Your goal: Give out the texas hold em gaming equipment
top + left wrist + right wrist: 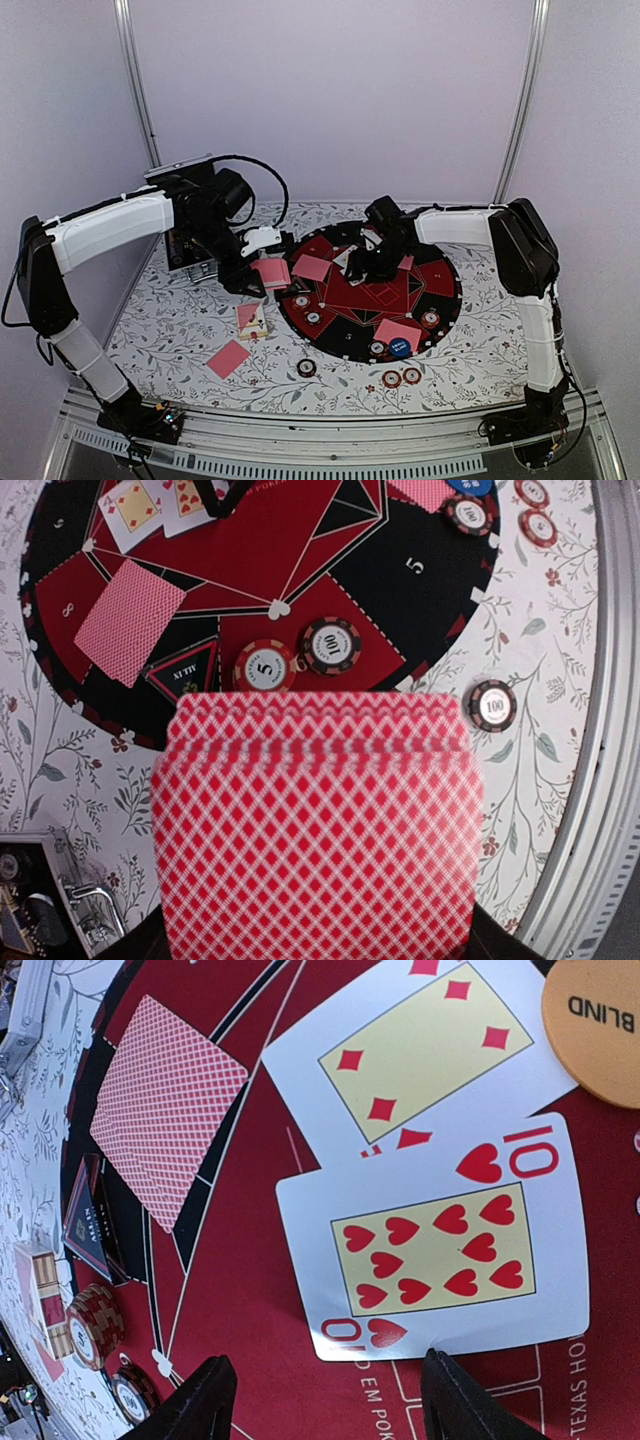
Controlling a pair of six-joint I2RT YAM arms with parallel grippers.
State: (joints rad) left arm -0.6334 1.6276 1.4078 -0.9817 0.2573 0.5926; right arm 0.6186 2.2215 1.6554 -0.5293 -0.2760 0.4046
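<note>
Card deck (315, 820) pinched in left fingers (244, 277); right fingers (205, 1400) spread over face-up cards (435, 1250).

left arm (110, 225) reaches right | left fingers (246, 280) clamped on the card deck | right arm (455, 226) reaches left | right fingers (205, 1400) apart, pointing down

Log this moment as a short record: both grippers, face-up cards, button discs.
left gripper: clamped on the pink-backed deck, above the left edge of the round mat
right gripper: open, empty, over the ten of hearts
face-up cards: ten of hearts and a diamonds card, edges meeting, on the mat's red centre
button discs: orange disc marked BLIND beside the diamonds card; blue disc at the mat's near rim
</note>
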